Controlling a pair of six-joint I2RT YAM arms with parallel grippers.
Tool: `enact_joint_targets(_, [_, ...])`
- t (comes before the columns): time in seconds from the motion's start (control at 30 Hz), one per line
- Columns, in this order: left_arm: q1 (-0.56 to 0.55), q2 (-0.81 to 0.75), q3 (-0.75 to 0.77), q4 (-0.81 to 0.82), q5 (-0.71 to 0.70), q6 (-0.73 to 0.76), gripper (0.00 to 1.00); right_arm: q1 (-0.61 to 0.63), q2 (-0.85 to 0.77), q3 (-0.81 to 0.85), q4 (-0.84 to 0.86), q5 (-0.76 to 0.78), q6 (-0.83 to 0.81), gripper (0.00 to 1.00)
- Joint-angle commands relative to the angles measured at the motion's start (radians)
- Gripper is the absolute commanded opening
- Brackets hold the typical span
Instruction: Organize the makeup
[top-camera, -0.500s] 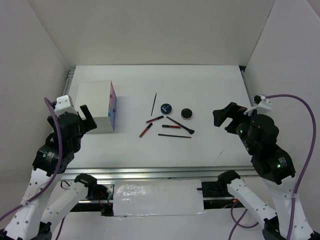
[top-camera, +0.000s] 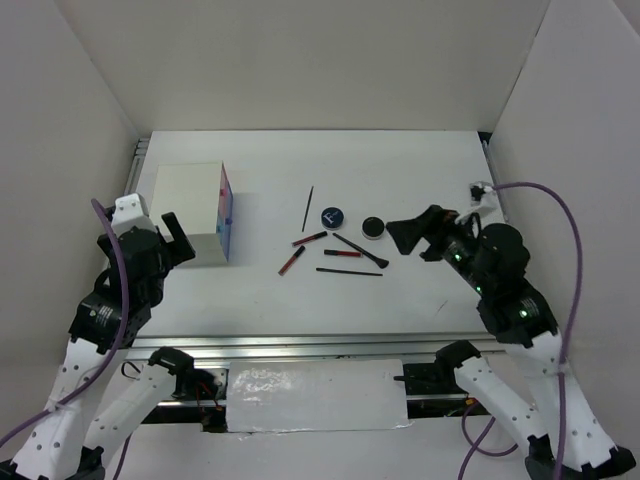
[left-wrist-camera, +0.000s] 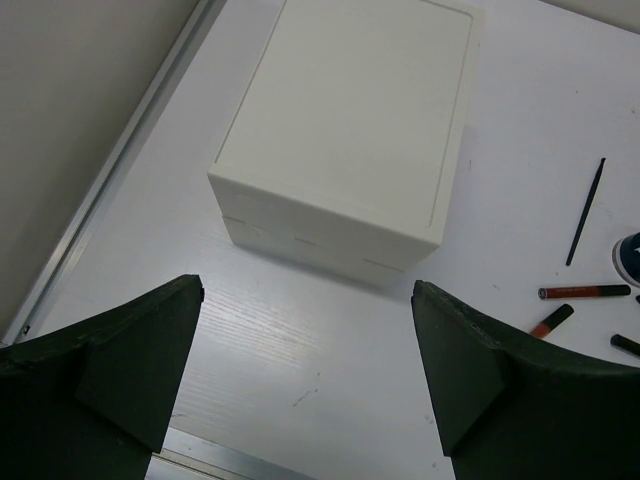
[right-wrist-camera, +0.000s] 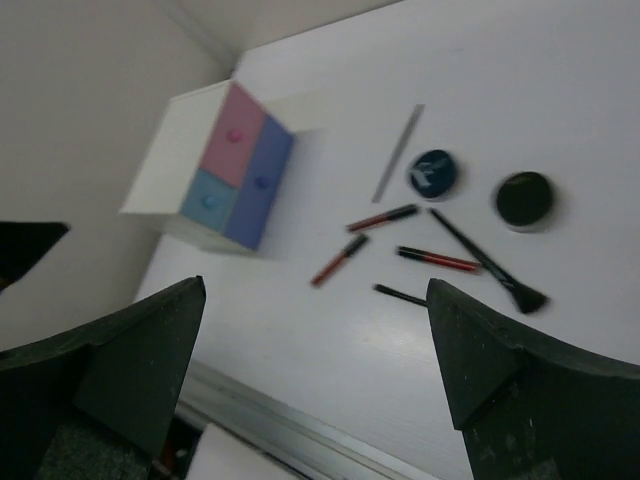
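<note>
Pincers: both stand fully spread and hold nothing. The left gripper (left-wrist-camera: 308, 290) hangs over the table (top-camera: 420, 170) just short of the white box (top-camera: 190, 205). The right gripper (right-wrist-camera: 316, 288) hangs to the right of the makeup, facing it.

Makeup: loose at mid-table, right of the box.
- blue-topped compact (top-camera: 332, 216) with the black compact (top-camera: 373, 227) beside it
- thin black stick (top-camera: 308, 208)
- red-and-black pencils (top-camera: 310, 239)
- brush (top-camera: 360, 250)
- long black pencil (top-camera: 349, 271)

Handling, judged:
- Everything looks light and stiff.
- The pencils lie flat and will likely roll. Straddle the shaft at mid-length with the fingers square across it, down to the tabletop.
- The brush lies very near one red pencil, so you risk dragging both.
- The compacts are low and smooth, probably slippery. Pinch them across the rim.
</note>
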Motion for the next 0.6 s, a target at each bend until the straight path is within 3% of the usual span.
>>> enact_joint_targets(0.0, [0.028, -0.01, -0.01, 0.061, 0.012, -0.022, 0.99, 0.028, 0.145, -0.148, 0.477, -0.367, 0.18, 1.0])
enact_joint_targets(0.1, [0.054, -0.009, -0.019, 0.067, 0.037, -0.022, 0.99, 0.158, 0.356, -0.21, 0.79, -0.376, 0.299, 1.0])
enact_joint_targets(0.23, [0.066, -0.006, -0.021, 0.059, 0.014, -0.036, 0.99, 0.327, 0.759, -0.082, 0.98, -0.332, 0.374, 0.96])
enact_joint_targets(0.4, [0.069, -0.006, -0.025, 0.059, -0.002, -0.046, 0.99, 0.388, 1.12, 0.061, 1.367, -0.396, 0.6, 0.81])
enact_joint_targets(0.43, [0.069, -0.004, -0.027, 0.059, -0.005, -0.046, 0.99, 0.394, 1.214, 0.084, 1.396, -0.395, 0.618, 0.75])
enact_joint_targets(0.57, [0.069, 0.016, -0.029, 0.064, 0.006, -0.045, 1.0, 0.424, 1.394, 0.229, 1.46, -0.387, 0.677, 0.74])
